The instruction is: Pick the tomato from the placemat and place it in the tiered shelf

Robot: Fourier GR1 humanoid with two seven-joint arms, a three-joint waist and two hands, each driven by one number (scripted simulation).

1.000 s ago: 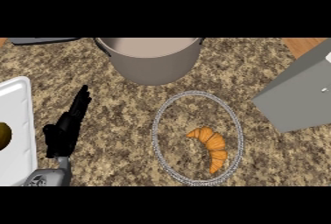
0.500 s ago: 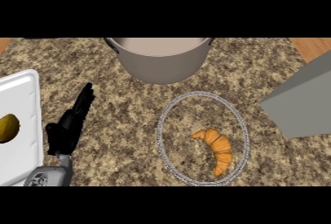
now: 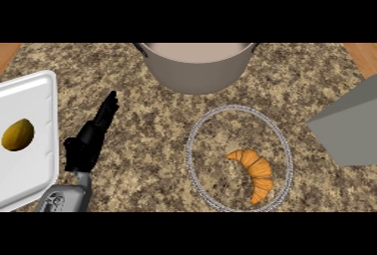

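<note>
Speckled brown granite counter (image 3: 147, 124) fills the view, and nothing on it suggests the task has got under way. Largest on it is a grey pot (image 3: 197, 69) at the far middle, then a plain grey block (image 3: 352, 130) at the right edge, which is probably the tiered shelf, though its tiers cannot be made out from above. A white tray (image 3: 31, 172) lies along the left edge. Near and right of centre sits the round placemat (image 3: 190, 155), a thin pale ring with the stone showing through. The left hand (image 3: 88, 143) rests between tray and placemat, fingers straight and pointing to the far side, holding nothing and touching neither. The right hand shows nowhere. No tomato can be seen: what lies on the placemat's near right part is an orange croissant (image 3: 255, 174), and a small yellow-brown oval (image 3: 18, 134) sits on the tray. By this showing the pick, the carry to the right and the placing in the shelf are all left to do.
</note>
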